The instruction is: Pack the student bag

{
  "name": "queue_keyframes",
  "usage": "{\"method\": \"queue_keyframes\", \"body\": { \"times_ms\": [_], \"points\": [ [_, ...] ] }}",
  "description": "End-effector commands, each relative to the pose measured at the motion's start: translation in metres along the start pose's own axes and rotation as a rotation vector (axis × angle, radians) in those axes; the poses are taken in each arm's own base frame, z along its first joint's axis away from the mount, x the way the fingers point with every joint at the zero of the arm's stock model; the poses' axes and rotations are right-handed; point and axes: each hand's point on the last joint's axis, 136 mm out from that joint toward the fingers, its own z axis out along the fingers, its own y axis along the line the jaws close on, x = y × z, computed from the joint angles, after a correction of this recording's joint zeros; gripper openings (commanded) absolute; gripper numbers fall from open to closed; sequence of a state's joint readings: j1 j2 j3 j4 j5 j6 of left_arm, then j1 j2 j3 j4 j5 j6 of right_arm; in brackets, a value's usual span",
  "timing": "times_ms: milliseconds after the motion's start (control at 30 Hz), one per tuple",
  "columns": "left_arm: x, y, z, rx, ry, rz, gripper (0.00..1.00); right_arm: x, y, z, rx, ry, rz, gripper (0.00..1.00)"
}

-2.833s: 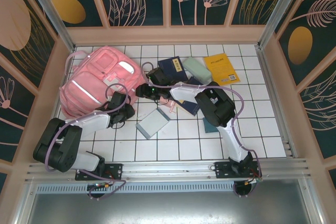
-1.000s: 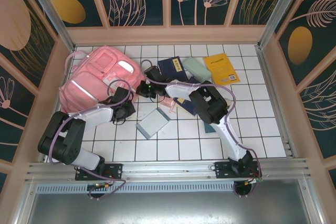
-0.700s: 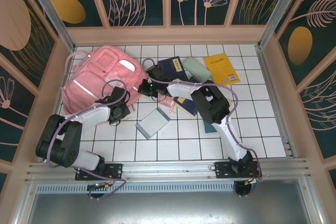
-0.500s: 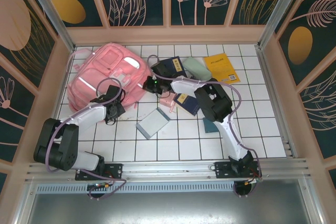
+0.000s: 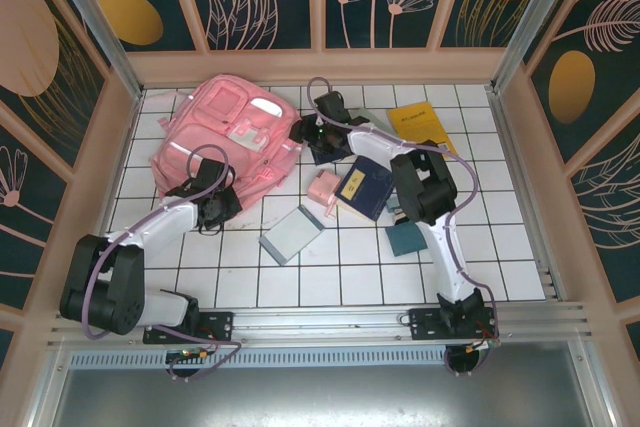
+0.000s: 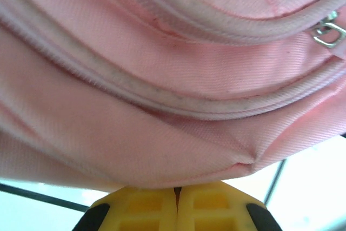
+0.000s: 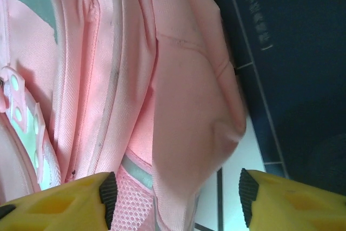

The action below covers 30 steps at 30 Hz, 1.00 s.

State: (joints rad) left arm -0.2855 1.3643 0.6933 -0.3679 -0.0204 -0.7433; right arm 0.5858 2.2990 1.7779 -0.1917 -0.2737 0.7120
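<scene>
The pink bag (image 5: 225,142) lies at the far left of the tiled desk (image 5: 500,247). At its near edge the left gripper (image 5: 218,190) is pinched tight on a fold of the fabric, fingers (image 6: 135,209) pressed together. At the bag's right side the right gripper (image 5: 303,133) stands with its jaws apart, a pink flap between them and a dark blue book (image 7: 292,52) beside it.

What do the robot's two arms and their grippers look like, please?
The left arm and right arm both have white links and bulky black joints, with a lilac cable looping alongside each. The left gripper and right gripper have blocky yellow fingers; the right's show black pads.
</scene>
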Motion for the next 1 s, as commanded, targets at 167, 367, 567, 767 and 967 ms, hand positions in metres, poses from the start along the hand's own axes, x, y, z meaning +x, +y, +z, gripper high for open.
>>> {"method": "queue_keyframes", "body": {
  "times_ms": [167,367,567,767,967],
  "points": [
    [0.017,-0.076,-0.015,0.231,0.070,0.116,0.00,0.080,0.032,-0.031,-0.060,0.105,0.053,0.67],
    [0.024,-0.088,-0.014,0.265,0.089,0.136,0.00,0.129,0.035,-0.021,-0.083,0.200,0.109,0.68],
    [0.024,-0.087,-0.016,0.261,0.082,0.157,0.00,0.141,0.045,-0.005,-0.094,0.234,0.102,0.55],
    [0.018,-0.068,-0.017,0.156,0.050,0.167,0.00,0.105,0.037,-0.003,-0.028,0.135,0.072,0.08],
    [0.013,-0.014,-0.011,-0.127,0.045,0.186,0.00,0.054,0.019,-0.023,0.025,0.019,0.060,0.00]
  ]
}}
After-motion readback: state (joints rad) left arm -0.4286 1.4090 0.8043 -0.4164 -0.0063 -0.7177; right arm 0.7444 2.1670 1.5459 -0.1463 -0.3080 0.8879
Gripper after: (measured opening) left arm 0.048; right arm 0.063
